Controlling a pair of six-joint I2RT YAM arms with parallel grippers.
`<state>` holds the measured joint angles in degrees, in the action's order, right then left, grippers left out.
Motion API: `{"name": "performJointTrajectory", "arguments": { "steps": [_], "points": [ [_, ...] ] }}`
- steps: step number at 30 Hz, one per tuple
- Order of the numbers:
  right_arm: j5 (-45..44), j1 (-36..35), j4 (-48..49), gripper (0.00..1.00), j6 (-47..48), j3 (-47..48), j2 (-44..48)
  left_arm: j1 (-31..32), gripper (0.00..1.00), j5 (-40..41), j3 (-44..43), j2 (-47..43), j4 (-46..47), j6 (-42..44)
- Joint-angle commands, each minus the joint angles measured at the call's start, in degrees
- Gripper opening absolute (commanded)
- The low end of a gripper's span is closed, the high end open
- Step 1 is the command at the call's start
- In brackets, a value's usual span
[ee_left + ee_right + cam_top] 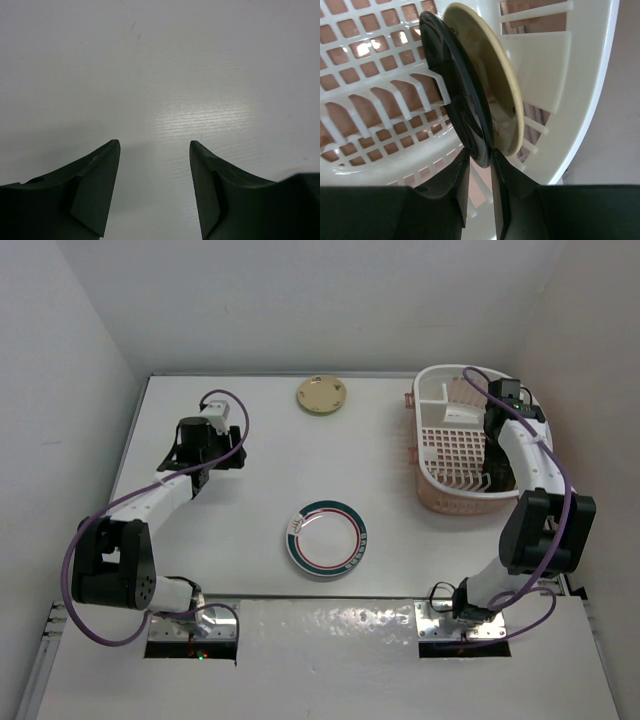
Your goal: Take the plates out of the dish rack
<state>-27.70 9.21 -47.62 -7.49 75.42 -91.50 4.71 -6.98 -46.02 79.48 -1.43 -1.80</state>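
The white slotted dish rack on its salmon-pink base stands at the far right. In the right wrist view two plates stand on edge in the rack: a dark-looking plate and a pale yellowish plate just behind it. My right gripper is slightly open around the dark plate's lower rim, one finger on each side. From above, my right gripper reaches down into the rack, mostly hidden by its arm. A tan-brown plate and a white plate with green-red rim lie flat on the table. My left gripper is open and empty over bare table.
The left gripper hovers at the table's left side, well away from both plates on the table. White walls close in the table on the left, back and right. The rack's rim is close on the right of the dark plate.
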Motion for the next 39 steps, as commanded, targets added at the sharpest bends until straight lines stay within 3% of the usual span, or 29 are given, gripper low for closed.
{"name": "performJointTrajectory", "arguments": {
  "steps": [1, 23, 29, 39],
  "points": [
    [-3.14, -0.16, 1.73, 0.23, 0.63, 1.93, -0.25, -0.67, 0.56, 0.48, 0.32, -2.40, 2.75, -0.13],
    [-4.73, -0.16, 6.13, 0.17, 2.56, -0.54, -3.07, -0.67, 0.56, 0.30, 0.32, -2.14, 3.01, 0.40],
    [-0.52, -0.25, 5.17, 0.02, 3.88, 0.43, -2.45, -0.67, 0.56, 0.39, 0.23, -1.96, 2.93, 0.66],
    [-1.64, -2.27, 4.20, 0.00, 7.13, 1.92, 2.82, -0.67, 0.56, 0.13, 0.23, -0.82, 3.54, 1.45]
  ]
}}
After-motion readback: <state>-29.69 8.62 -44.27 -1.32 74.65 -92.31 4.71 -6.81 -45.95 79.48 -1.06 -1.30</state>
